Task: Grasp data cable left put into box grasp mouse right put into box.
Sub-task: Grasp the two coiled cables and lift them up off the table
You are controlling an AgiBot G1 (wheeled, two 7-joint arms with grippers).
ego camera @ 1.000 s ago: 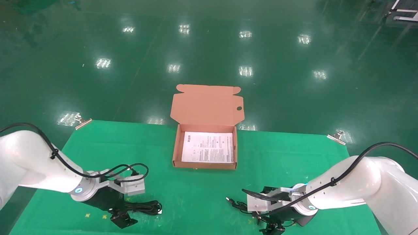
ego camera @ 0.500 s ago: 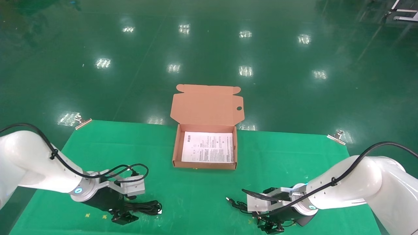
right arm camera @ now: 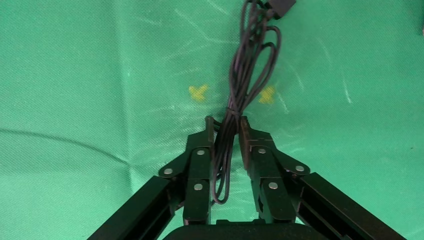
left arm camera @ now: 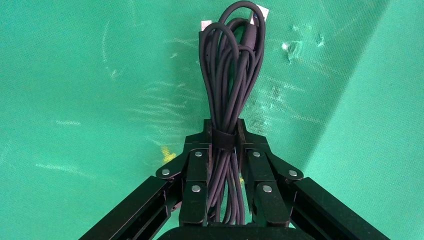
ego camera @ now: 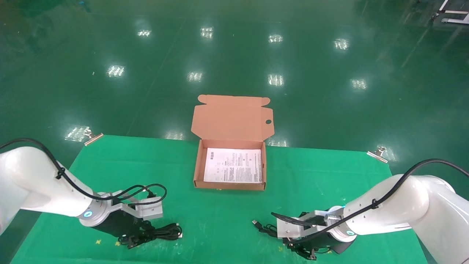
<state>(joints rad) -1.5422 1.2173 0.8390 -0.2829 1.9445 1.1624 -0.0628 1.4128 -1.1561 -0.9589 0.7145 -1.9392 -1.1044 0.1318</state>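
The open box (ego camera: 230,167) is seen at the far middle of the green mat (ego camera: 315,172). The left gripper is closing on the coiled cable (left arm camera: 231,85); the right gripper is still closing on a thin cord bundle (right arm camera: 247,75), no mouse visible. Grasping looks nearly done, so a lift toward the box is called for next
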